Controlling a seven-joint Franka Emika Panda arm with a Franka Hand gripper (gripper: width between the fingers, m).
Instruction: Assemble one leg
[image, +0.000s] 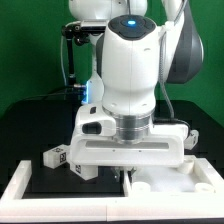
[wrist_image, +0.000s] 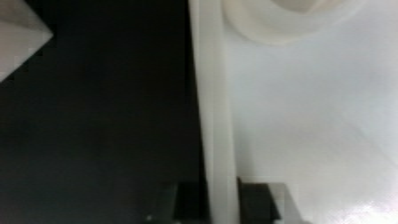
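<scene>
A white square tabletop (image: 172, 182) lies flat at the exterior view's lower right, with round screw sockets near its corners. In the wrist view the tabletop (wrist_image: 311, 120) fills one side and its thin edge runs straight between my two dark fingers (wrist_image: 185, 202). One socket (wrist_image: 294, 22) shows at the far end. My gripper (wrist_image: 221, 203) is shut on that edge, one finger on each side, touching it. In the exterior view the gripper (image: 128, 166) is low over the tabletop's near-left side, fingertips hidden by the tabletop's edge. White legs with black marker tags (image: 60, 157) lie to the left.
A white raised border (image: 18, 186) runs along the front left of the black work mat (wrist_image: 107, 120). Another tagged white part (image: 86, 170) lies just left of the gripper. A camera stand and cables (image: 72, 60) rise at the back.
</scene>
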